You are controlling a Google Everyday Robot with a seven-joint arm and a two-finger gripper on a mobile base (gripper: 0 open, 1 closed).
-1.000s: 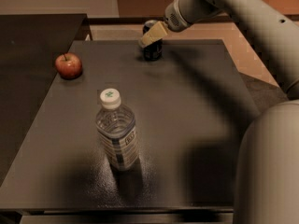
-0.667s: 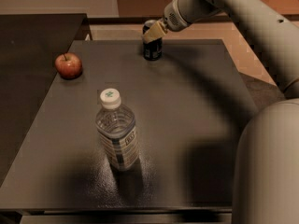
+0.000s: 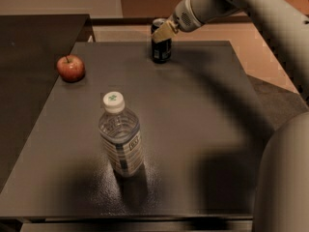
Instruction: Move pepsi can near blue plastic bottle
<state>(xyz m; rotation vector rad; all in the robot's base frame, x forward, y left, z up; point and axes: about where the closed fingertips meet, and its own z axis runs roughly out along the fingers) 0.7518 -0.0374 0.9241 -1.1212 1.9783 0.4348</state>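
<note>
Since a second ago the gripper has risen a touch and slid slightly to the right, so more of the pepsi can shows beneath it. The can has shifted slightly to the right; the bottle and the apple stand where they were.

From where I stand, the pale grey arm is the biggest thing, reaching in from the upper right corner down toward the far edge of the table, with the robot's rounded body filling the lower right. The dark table spreads under everything, and a second dark surface lies beside it on the left.

The blue plastic bottle stands upright in the near half of the table, left of centre, its white cap showing a green mark. The pepsi can stands upright at the far edge, well apart from the bottle. A red apple sits near the left edge, also well away from both.

The gripper hangs at the can's upper part, its tan tip lying across the can just below the rim. Whether the claw is clamped on the can or merely against it, I cannot tell.
</note>
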